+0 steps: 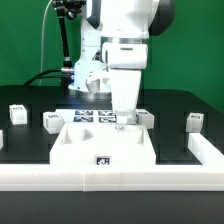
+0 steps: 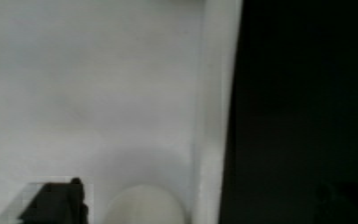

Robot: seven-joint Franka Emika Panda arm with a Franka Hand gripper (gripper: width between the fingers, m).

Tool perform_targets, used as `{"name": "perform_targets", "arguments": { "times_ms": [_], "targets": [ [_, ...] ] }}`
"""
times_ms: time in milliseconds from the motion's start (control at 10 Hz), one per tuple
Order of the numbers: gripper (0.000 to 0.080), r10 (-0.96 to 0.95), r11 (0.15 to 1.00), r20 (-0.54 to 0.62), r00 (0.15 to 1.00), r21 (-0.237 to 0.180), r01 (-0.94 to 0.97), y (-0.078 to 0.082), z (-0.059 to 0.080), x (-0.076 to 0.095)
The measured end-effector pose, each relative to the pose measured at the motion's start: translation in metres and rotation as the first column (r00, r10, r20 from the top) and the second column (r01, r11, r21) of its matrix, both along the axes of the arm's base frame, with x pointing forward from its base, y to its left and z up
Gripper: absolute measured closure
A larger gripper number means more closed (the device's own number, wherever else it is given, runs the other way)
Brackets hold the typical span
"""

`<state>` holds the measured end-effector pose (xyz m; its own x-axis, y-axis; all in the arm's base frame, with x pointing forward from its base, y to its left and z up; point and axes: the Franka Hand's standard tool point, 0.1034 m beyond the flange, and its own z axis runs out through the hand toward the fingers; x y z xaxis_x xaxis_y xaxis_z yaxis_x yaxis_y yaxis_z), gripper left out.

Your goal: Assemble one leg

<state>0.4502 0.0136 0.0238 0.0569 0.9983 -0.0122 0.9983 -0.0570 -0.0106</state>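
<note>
Black desk (image 1: 30, 150) across the whole shot, with a white rail (image 1: 110, 180) along its front edge. The big white arm (image 1: 125, 45) reaches straight down over the middle. Under it, by the front edge, lies the wide white panel (image 1: 80, 145), flat, with a tag on its near face. Behind that, toward the far edge, sits the marker board (image 1: 92, 116).

Now the small stuff, strung out in a row across the desk. The leg (image 1: 145, 118) that matters lies just beside the hand (image 1: 122, 120), off the panel's far corner. A second leg (image 1: 52, 121) sits off the other far corner. A third leg (image 1: 194, 121) is near the desk edge on the exterior view's right, and a fourth leg (image 1: 18, 113) is near the opposite edge.

The hand hangs low over the panel's far edge. From there the leg lies sideways, toward the exterior view's right. It looks flat, long axis toward the camera, though it is too small to be sure.

The wrist view gives little: blurred white panel (image 2: 87, 90), black desk (image 2: 309, 100) and one dark fingertip (image 2: 55, 200). Whether the hand is apart or closed, I cannot tell. My read is that the next move is a short sideways shift to centre over that leg.
</note>
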Motion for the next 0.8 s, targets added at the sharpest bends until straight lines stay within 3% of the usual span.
{"name": "perform_targets", "arguments": {
  "times_ms": [400,600,700,800],
  "targets": [
    [0.0150,-0.022,1.000,-0.013,1.000,0.002,0.022,-0.0037,-0.0105,-0.0030],
    [0.0407,-0.024,1.000,-0.012,1.000,0.002,0.024,-0.0039,-0.0105,-0.0024],
    [0.0407,-0.024,1.000,-0.013,1.000,0.002,0.024,-0.0039,-0.0106,-0.0025],
    [0.0592,-0.024,1.000,-0.013,1.000,0.002,0.024,-0.0040,-0.0106,-0.0025]
  ]
}}
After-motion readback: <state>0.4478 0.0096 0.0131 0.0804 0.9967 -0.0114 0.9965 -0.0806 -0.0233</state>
